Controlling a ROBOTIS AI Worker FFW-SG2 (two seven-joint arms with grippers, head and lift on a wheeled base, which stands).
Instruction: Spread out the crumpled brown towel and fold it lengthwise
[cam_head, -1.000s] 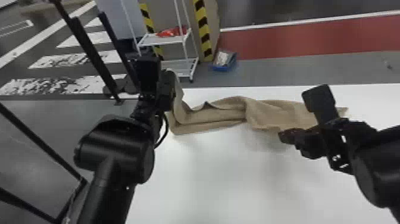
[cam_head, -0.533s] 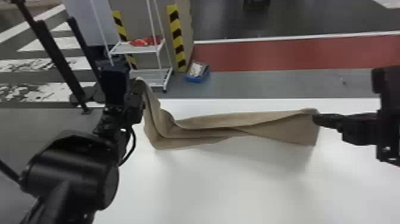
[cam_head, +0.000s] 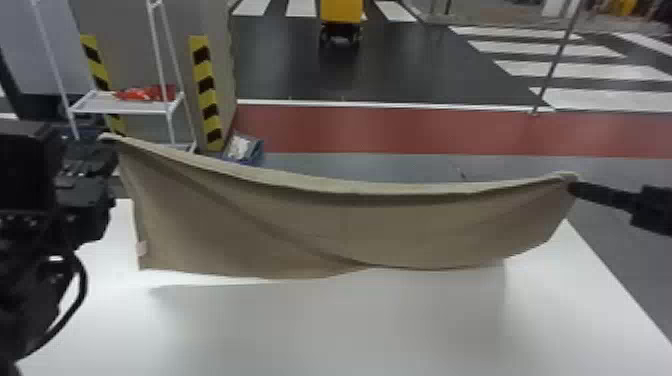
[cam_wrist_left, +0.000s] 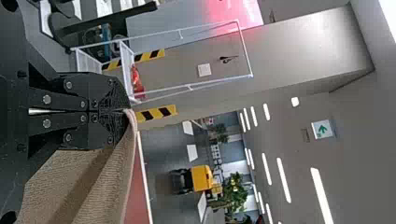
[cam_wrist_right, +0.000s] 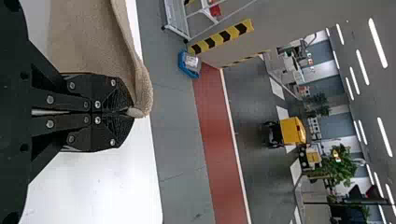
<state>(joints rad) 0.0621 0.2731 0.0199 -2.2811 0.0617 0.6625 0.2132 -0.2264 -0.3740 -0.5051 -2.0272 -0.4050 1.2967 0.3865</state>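
Observation:
The brown towel (cam_head: 340, 225) hangs stretched between both grippers above the white table, its top edge sagging and a diagonal crease across it. At its upper left corner is my left gripper (cam_head: 102, 140); at the upper right corner is my right gripper (cam_head: 575, 186). In the left wrist view, the left gripper (cam_wrist_left: 122, 111) is shut on a corner of the towel (cam_wrist_left: 105, 182). The right wrist view has the right gripper (cam_wrist_right: 128, 112) shut on another corner of the towel (cam_wrist_right: 88, 37).
Under the towel lies the white table (cam_head: 320, 330), its right edge slanting toward the front right. Past the far edge stand a white rack (cam_head: 125, 105) with a red item and a blue bin (cam_head: 245, 150) on the floor.
Both grippers have risen and moved apart, lifting the towel off the table and opening it from a bunched strip into a broad hanging sheet. The head view has also shifted.

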